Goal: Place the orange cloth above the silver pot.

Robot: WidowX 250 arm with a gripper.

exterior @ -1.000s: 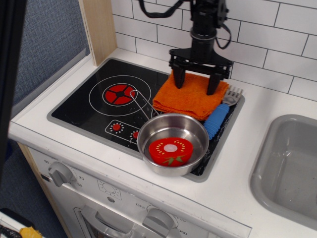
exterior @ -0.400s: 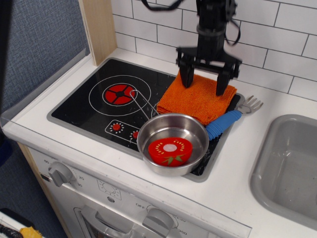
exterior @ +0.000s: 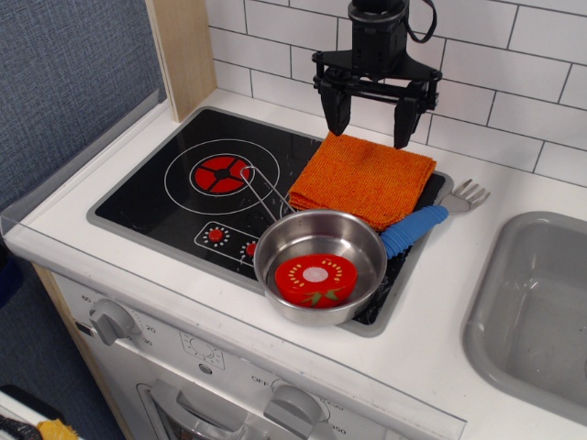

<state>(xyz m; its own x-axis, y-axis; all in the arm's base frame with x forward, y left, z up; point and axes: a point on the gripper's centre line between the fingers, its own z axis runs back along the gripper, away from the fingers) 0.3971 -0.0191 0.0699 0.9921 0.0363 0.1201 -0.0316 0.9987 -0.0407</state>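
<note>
The orange cloth (exterior: 363, 180) lies flat and folded on the back right of the black stovetop (exterior: 174, 188), just behind the silver pot (exterior: 320, 265) and touching its far rim. The pot holds a red tomato slice (exterior: 315, 279) and has a thin wire handle (exterior: 261, 192) pointing back left. My gripper (exterior: 370, 122) hangs above the cloth's far edge, open and empty, with both fingers clear of the fabric.
A fork with a blue handle (exterior: 426, 220) lies to the right of the cloth and pot. A grey sink basin (exterior: 541, 312) is at the far right. White tiled wall stands behind, a wooden post (exterior: 183, 50) at back left.
My open gripper has risen above the cloth. The cloth shifted slightly right and the fork swung out to the right.
</note>
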